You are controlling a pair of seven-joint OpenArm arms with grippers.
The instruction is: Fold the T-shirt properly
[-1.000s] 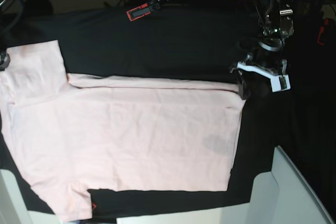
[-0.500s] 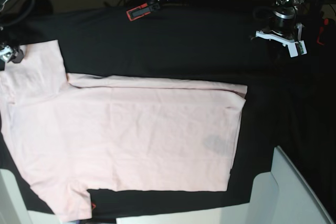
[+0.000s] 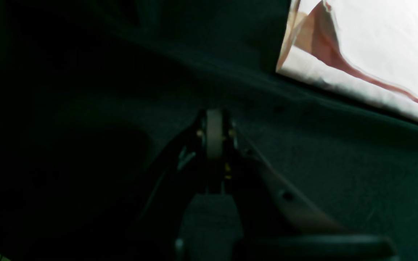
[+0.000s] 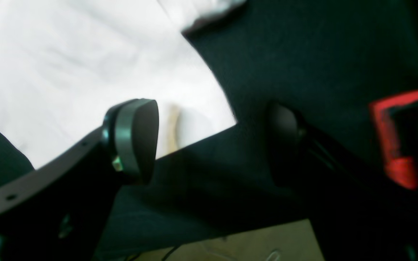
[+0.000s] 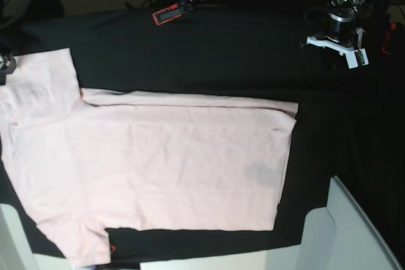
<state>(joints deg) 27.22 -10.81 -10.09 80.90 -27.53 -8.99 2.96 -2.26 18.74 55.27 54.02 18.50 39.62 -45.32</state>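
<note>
Right hand [image 4: 212, 145]: barely in the base view at the far left edge, beside the shirt's upper sleeve; wrist view shows its two fingers [image 4: 136, 139] spread wide, holding nothing, one finger over the sleeve hem, the other over bare black cloth [image 5: 221, 55]. T-shirt [image 5: 152, 162]: pale pink, plain side up, lying flat on the cloth-covered tabletop, filling the left and middle of the base view; one sleeve reaches toward the upper left, the other toward the lower left corner, and a narrow folded strip runs along the top edge to the right corner. A red-and-black tool [image 5: 169, 13] lies on the cloth behind the shirt, well apart from it. No containers seen among the things. Left hand [image 3: 214, 134]: at the upper right of the base view, raised above the cloth and well apart from the shirt's right corner; wrist view shows its fingers pressed together with nothing between them, the shirt corner only in the upper right of that view. Against the frame one second back: the left hand was then above the shirt's top right corner; it has since withdrawn toward the rear. The shirt lies unchanged apart from that corner, now uncovered.
</note>
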